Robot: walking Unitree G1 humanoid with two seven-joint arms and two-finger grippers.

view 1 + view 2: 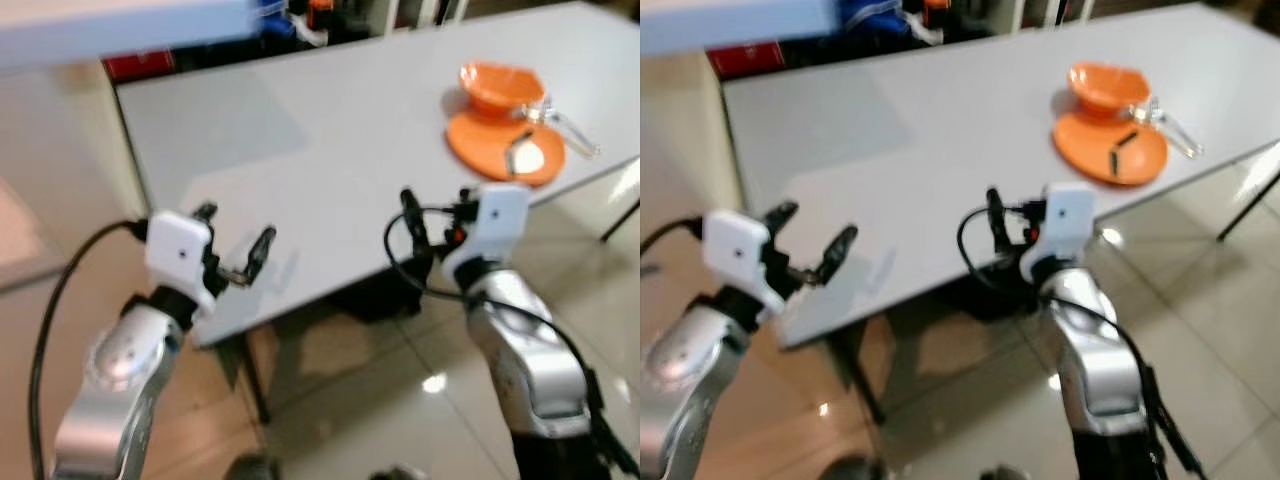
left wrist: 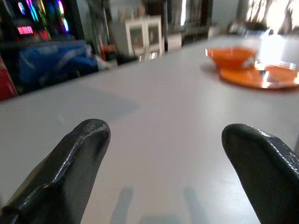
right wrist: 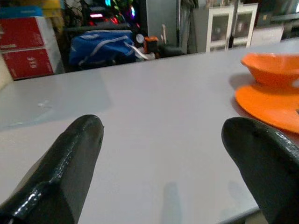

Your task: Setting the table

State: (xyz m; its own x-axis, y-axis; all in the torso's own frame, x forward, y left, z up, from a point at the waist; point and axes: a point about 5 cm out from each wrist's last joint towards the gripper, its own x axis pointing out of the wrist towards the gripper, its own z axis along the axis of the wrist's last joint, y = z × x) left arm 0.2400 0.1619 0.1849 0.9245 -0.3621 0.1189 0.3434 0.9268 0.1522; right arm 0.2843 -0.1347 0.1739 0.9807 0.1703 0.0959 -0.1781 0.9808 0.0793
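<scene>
Orange plate [image 1: 500, 150] with orange bowl [image 1: 500, 85] sits at grey table's [image 1: 330, 150] far right edge. Left gripper [image 1: 235, 240] and right gripper [image 3: 163, 154] hover near edge, fingers spread, empty. Red box [image 3: 30, 63] print unreadable.

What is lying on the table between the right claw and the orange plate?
Nothing: in the left eye view, bare grey table separates the right claw from the orange plate.

Bright, slightly blurred, floor glare.
</scene>
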